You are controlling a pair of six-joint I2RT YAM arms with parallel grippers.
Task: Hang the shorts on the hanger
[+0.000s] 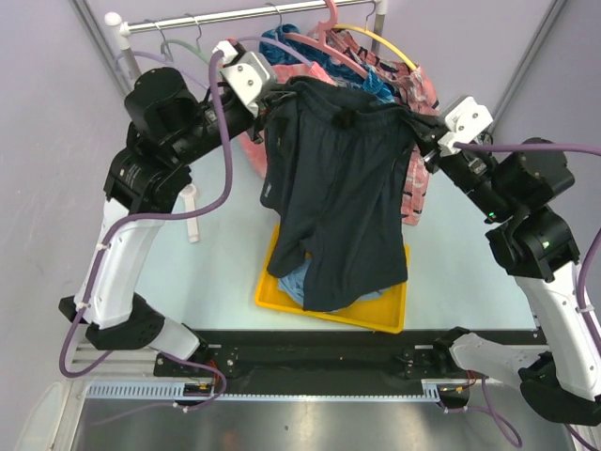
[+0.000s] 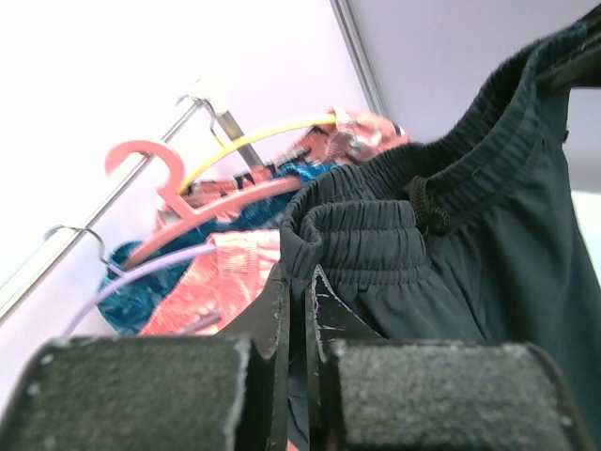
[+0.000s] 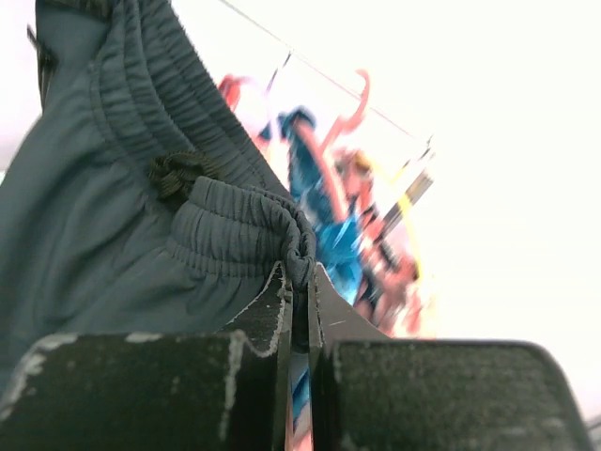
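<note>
The left gripper (image 1: 272,99) and the right gripper (image 1: 423,127) are each clenched on one end of the waistband, so the shorts (image 1: 343,197) hang spread in the air above the yellow tray (image 1: 390,319), waistband running left to right. The hanger (image 1: 188,44) hangs on the rail (image 1: 235,14), behind the shorts and between the two grippers. Both arms are raised, elbows out and wrists turned inward.

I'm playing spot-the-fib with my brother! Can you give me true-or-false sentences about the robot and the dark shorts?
1. The left claw and the right claw both pinch the dark shorts by the waistband. True.
2. The shorts are lying down flat. False: they hang in the air, stretched between the two claws.
3. A pink hanger hangs on the rail. True.
4. The tray under the shorts is red. False: it is a yellow tray.
</note>
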